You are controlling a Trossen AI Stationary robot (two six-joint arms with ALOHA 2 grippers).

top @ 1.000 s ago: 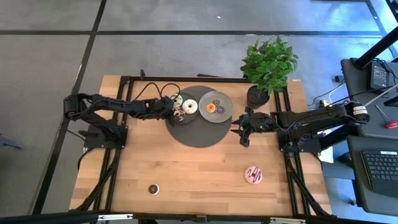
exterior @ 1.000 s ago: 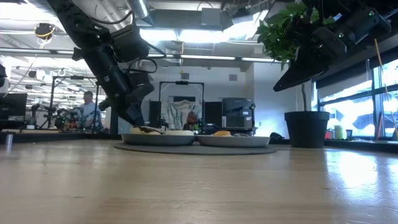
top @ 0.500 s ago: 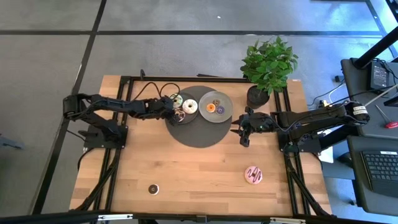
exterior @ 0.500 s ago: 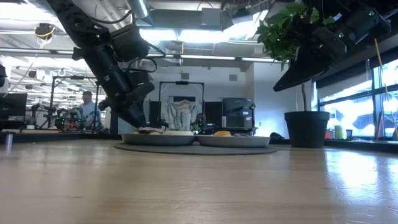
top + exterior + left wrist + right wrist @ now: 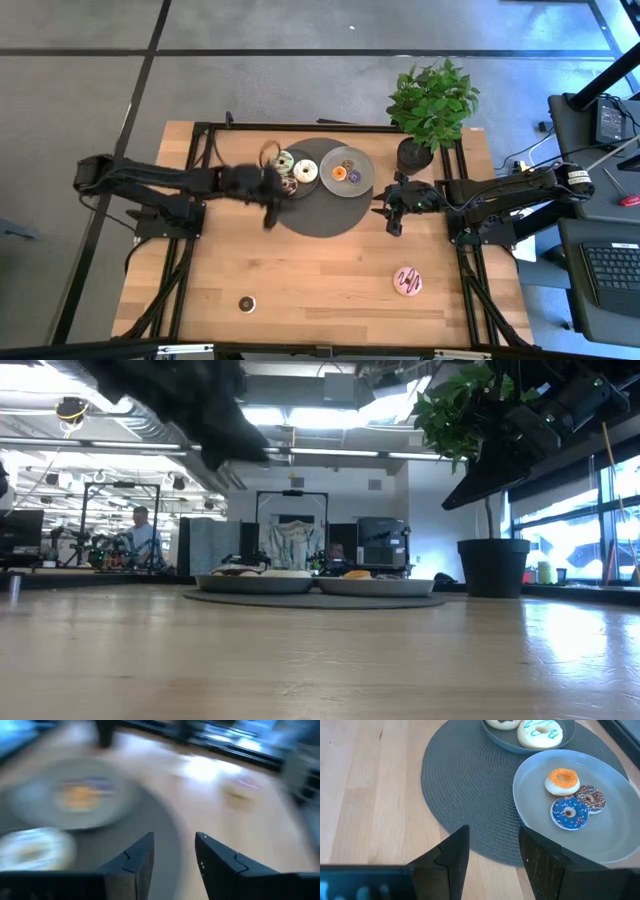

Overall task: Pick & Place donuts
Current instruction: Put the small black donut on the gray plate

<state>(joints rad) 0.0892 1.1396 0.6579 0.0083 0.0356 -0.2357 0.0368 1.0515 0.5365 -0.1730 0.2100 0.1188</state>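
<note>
On the round dark mat (image 5: 320, 215) stand two grey plates. The left plate (image 5: 311, 186) holds a white-green donut (image 5: 284, 160), a cream donut (image 5: 305, 172) and a darker one (image 5: 290, 185). Three small donuts lie on the right plate (image 5: 600, 835): orange (image 5: 562, 779), purple (image 5: 570, 813) and chocolate sprinkled (image 5: 590, 797). A pink donut (image 5: 408, 281) and a tiny dark brown one (image 5: 247, 303) lie on the bare table. My left gripper (image 5: 174, 842) is open and raised over the mat's left edge, nothing between its fingers. My right gripper (image 5: 492, 837) hovers open at the mat's right edge.
A potted plant (image 5: 432, 105) stands at the table's far right corner, just behind my right arm. Black frame rails run along the table's left, right and far edges. Bare wood lies between the mat and the near edge.
My left gripper has risen from the left plate and swung quickly toward the table's near edge, off the plate and over the mat's left rim. The donuts on that plate stay where they were.
</note>
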